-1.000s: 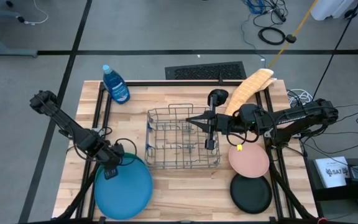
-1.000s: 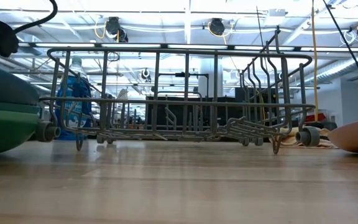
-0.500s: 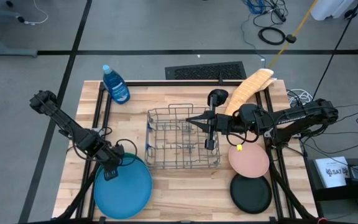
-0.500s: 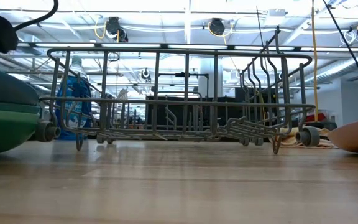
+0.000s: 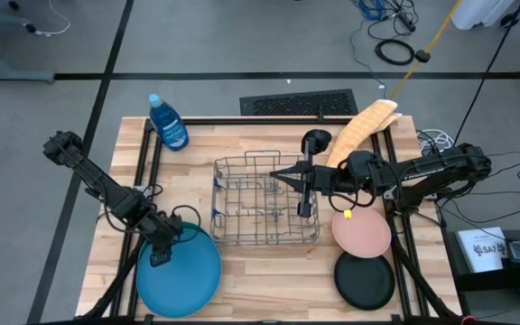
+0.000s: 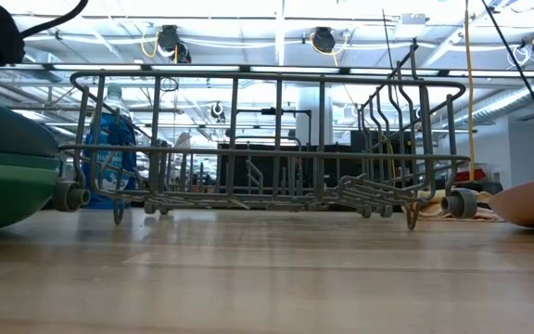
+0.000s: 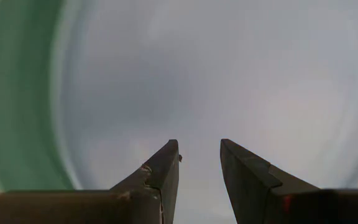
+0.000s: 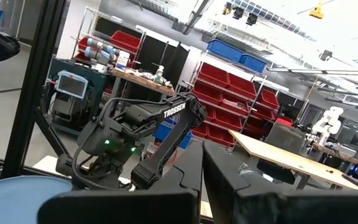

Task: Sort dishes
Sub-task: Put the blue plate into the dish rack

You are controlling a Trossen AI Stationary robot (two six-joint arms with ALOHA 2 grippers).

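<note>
Right now I have the left pincer (image 5: 159, 256) low over the stack of large plates at about 7 o'clock on the worktop (image 5: 269, 284). Its fingers (image 7: 160, 171) stand slightly apart with nothing between them, pointing down at the blue plate (image 5: 180, 271), which tops the stack. From the left wrist the blue surface fills nearly everything, with the green plate (image 7: 17, 93) showing as a rim along one side. At table height the stack sits at the far left, a teal plate (image 6: 7, 130) lying on the green one.

My right arm reaches across from 3 o'clock, and the right pincer (image 5: 280, 175) hangs over the wire dish rack (image 5: 264, 212), which stands at the middle of the worktop. Its fingers are clenched together with nothing in them.

The pink plate (image 5: 361, 232) lies flat at roughly 4 o'clock, just beside the rack's corner, and the black plate (image 5: 365, 281) lies at 5 o'clock, its rim touching or nearly touching the pink one; I cannot tell which. No plate stands in the rack.

A blue soap bottle (image 5: 168, 122) stands at about 11 o'clock near the worktop's far edge, well apart from the plates.
</note>
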